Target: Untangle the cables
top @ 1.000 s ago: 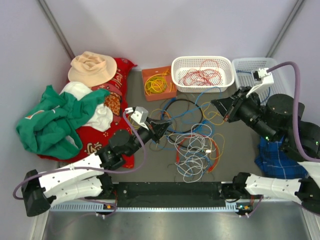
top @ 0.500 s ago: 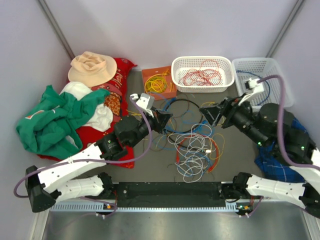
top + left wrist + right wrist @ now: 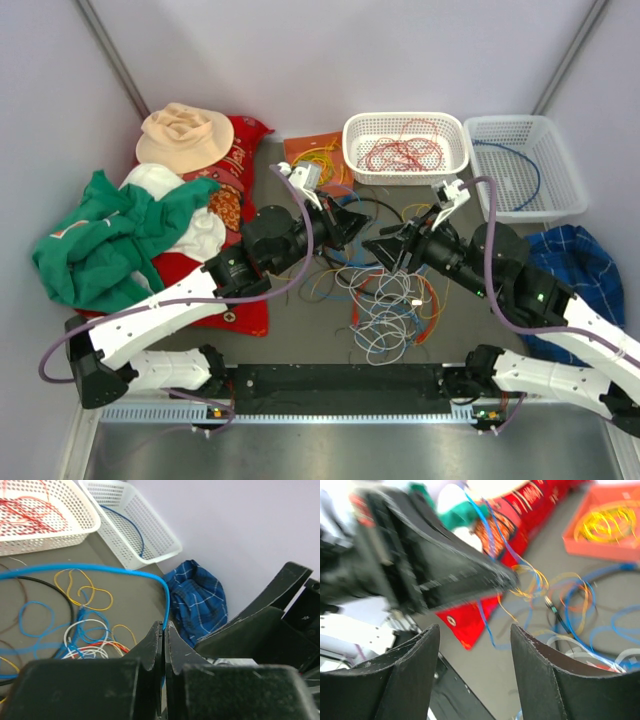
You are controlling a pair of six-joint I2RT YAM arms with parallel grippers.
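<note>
A tangle of blue, red, yellow, white and black cables [image 3: 392,292] lies on the grey table in the middle. My left gripper [image 3: 356,224] hangs over its far side, shut on a thin blue cable [image 3: 100,570]. That cable arcs away from the fingertips [image 3: 159,630] in the left wrist view. My right gripper [image 3: 384,250] stands open just to the right, facing the left gripper, with nothing between its fingers [image 3: 427,650]. In the right wrist view the left gripper [image 3: 445,575] shows as a blurred black shape with blue and yellow strands trailing from it.
Red cables lie in a white basket [image 3: 352,135], yellow ones in an orange tray [image 3: 296,150], and a blue one in a second white basket [image 3: 565,170]. On the left are a green garment [image 3: 100,240], a red cloth [image 3: 235,150] and a beige hat [image 3: 180,135]. A blue plaid cloth [image 3: 565,265] lies at the right.
My left gripper has carried the blue cable farther away and to the right. My right gripper has opened and swung left from the baskets to just beside the left gripper.
</note>
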